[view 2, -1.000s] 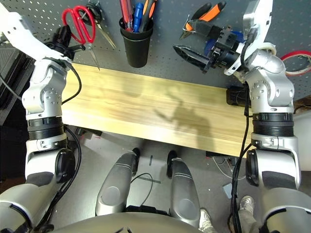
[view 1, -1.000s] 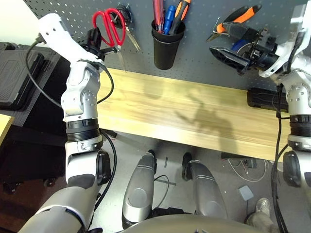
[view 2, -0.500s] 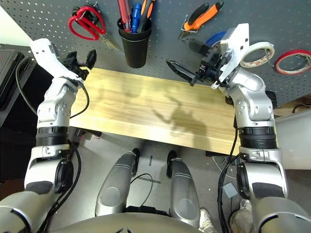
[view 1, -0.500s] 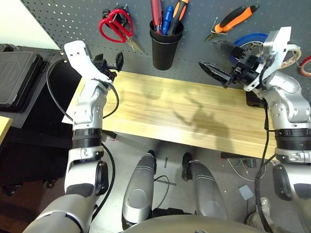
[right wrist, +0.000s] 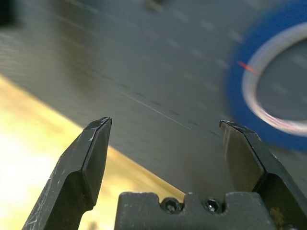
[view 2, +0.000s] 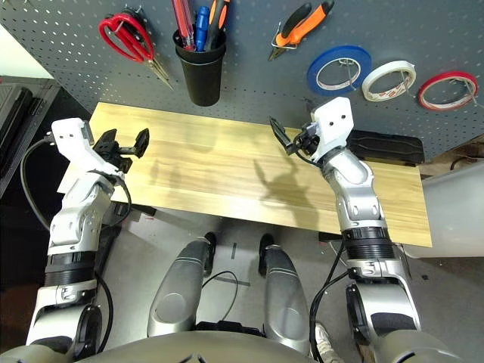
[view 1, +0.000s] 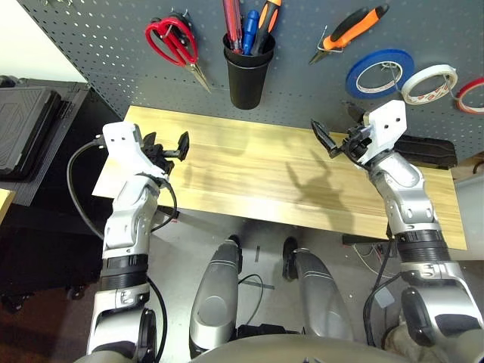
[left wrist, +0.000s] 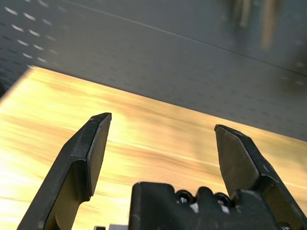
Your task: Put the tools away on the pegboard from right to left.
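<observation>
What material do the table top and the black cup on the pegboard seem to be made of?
Table top: looks like pale wood with a smooth, slightly glossy finish; long grain stripes show. Black cup: probably plastic, matte black with a dull sheen; metal cannot be excluded.

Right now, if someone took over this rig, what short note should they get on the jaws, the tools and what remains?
Left gripper: jaws open, empty, over the table's left end.
Right gripper: jaws open, empty, over the table's right part.
On the pegboard: red tape ring far right, pliers on a hook, red-handled screwdriver in the black cup, red-handled scissors far left.
Done: all four tools hung.
Left: apparently nothing; no tool lies on the table.
</observation>
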